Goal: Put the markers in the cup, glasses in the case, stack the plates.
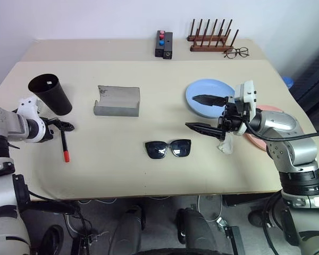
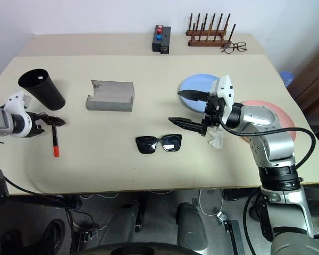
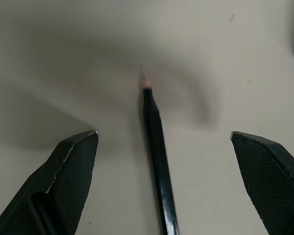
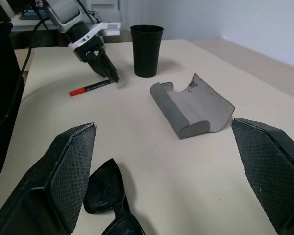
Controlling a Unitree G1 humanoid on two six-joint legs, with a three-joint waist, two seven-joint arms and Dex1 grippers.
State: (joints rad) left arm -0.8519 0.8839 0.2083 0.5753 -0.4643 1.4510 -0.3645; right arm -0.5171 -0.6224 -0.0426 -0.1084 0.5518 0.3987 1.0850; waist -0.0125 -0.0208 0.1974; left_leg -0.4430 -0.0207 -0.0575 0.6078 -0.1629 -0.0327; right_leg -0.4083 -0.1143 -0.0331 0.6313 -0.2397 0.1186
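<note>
Black sunglasses [image 1: 168, 149] nearest, lenses toward the table's front edge. Marker [image 1: 65, 145] lying front-to-back, red end nearer, beside the black cup [image 1: 50, 94]. Left gripper [image 1: 65, 126] spread wide astride its dark end, empty. Right gripper [image 1: 204, 113] likewise wide, empty.

Robot test lab: bare beige bench [image 1: 149, 175] against plain white wall [image 1: 95, 16]; loose cables [image 1: 212, 204] on floor beneath.
</note>
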